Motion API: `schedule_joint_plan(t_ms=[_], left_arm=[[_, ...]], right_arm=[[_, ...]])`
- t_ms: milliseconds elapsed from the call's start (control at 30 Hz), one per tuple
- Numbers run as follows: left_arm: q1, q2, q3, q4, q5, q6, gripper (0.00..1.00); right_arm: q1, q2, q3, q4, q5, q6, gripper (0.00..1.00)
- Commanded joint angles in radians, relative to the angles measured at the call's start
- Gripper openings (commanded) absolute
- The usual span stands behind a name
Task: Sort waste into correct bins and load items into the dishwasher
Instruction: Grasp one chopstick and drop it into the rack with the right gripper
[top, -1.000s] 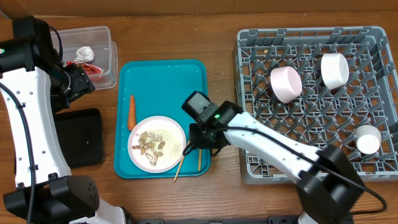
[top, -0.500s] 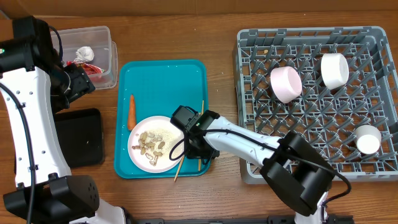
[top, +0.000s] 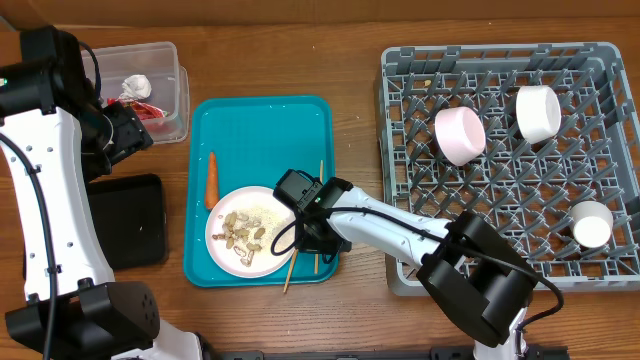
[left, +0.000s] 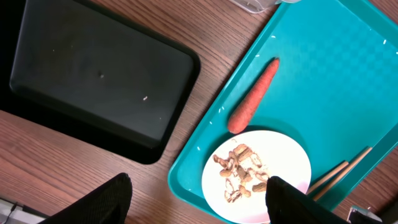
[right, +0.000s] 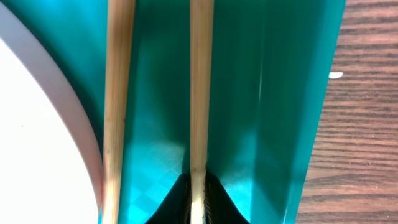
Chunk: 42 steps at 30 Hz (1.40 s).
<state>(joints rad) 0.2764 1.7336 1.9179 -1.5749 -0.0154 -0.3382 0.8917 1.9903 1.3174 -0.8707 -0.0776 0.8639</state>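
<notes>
One chopstick (right: 200, 81) clamped in right gripper (right: 198, 202), second chopstick (right: 118, 93) alongside

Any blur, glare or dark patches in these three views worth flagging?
Overhead: evenly lit, sharp throughout, shadows soft. Left wrist: dull sheen on the black tray; the left fingers are dark, soft-edged blobs at the bottom. Right wrist: extreme close-up, chopsticks sharp, pale glare streaks on the teal tray, right fingers black and featureless.
</notes>
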Motion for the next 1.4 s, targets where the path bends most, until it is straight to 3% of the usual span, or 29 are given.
schedule_joint_plan(t_ms=[0,233,600,833,1367], left_arm=[[-0.003,-0.006,0.015,0.002,0.005,0.002,0.71],[-0.003,-0.006,0.015,0.002,0.005,0.002,0.71],[-0.003,-0.006,0.015,0.003,0.005,0.002,0.71],[-0.003,-0.006,0.015,0.016,0.005,0.002,0.71],[-0.003,-0.006,0.015,0.015,0.005,0.002,0.72]], right_arm=[[0.0,0.019,0.009,0.008,0.011,0.009,0.06],[-0.014,-0.002,0.055,-0.034,0.079,-0.008,0.04],[-0.151,-0.239,0.243,-0.25,0.177,-0.243,0.04],[-0.333,-0.309,0.228,-0.449,0.224,-0.391,0.04],[-0.41,-0.309,0.012,-0.38,0.19,-0.507,0.04]])
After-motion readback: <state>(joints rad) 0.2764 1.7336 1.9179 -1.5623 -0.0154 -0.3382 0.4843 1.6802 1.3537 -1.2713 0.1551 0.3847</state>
